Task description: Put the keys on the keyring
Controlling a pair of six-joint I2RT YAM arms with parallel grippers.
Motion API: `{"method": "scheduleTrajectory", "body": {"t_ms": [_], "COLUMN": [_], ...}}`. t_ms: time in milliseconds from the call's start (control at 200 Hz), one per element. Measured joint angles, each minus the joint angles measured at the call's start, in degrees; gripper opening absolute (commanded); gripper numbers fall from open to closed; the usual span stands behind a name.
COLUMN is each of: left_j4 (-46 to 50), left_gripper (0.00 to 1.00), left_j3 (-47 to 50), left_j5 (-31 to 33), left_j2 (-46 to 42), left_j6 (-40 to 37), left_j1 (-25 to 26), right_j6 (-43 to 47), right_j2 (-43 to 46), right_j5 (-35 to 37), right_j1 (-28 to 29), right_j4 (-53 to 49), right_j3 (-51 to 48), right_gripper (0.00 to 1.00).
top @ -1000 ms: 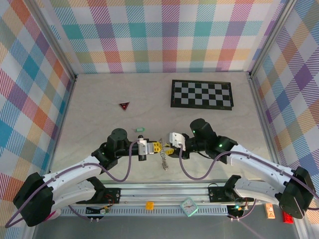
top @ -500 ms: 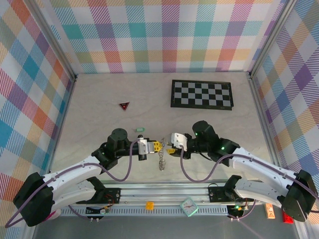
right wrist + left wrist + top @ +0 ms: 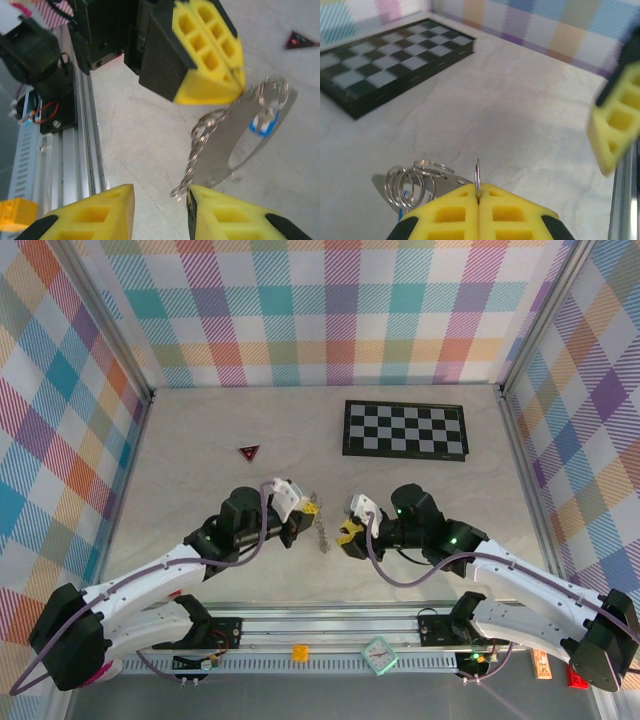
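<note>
Yellow-fingered left gripper (image 3: 309,508) was clamped on the thin edge of the keyring (image 3: 235,135), near front-centre of the table (image 3: 200,440). Chain (image 3: 200,145) dangled from it, and the blue key (image 3: 262,125) lay against the grey band. Right gripper (image 3: 349,532) sat just beside, jaws apart and holding nothing.

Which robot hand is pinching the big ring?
The left gripper: its yellow fingers are squeezed shut on the edge of the keyring. The right gripper is open, a gap between its fingers, holding nothing.

checkerboard (image 3: 404,429), red triangle (image 3: 249,452) — well apart
</note>
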State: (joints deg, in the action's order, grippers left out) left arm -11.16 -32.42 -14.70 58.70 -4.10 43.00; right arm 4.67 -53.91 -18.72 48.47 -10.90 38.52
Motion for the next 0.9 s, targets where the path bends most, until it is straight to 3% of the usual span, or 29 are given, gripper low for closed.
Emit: {"method": "scheduleTrajectory", "body": {"t_ms": [180, 430, 625, 900], "left_j4": [8.63, 16.44, 23.39, 29.22], "left_gripper": [0.00, 0.00, 0.00, 0.00], "left_j3": [-10.12, -17.33, -20.81, -23.96], "left_j5": [8.28, 11.04, 12.15, 11.78], "left_j2": [6.12, 12.33, 13.44, 14.34], "left_j6": [17.33, 39.26, 54.12, 66.58], "left_j1": [0.00, 0.00, 0.00, 0.00], "right_j6": [-19.19, -38.82, -48.48, -56.50], "right_j2": [-3.74, -10.97, -11.41, -14.45], "right_j5": [4.39, 3.96, 5.97, 11.08], "right_j1": [0.00, 0.00, 0.00, -0.02], "right_j4": [-2.75, -1.53, 3.91, 10.97], "right_j3": [4.09, 7.13, 7.04, 6.88], "right_gripper": [0.29, 0.31, 0.35, 0.33]}}
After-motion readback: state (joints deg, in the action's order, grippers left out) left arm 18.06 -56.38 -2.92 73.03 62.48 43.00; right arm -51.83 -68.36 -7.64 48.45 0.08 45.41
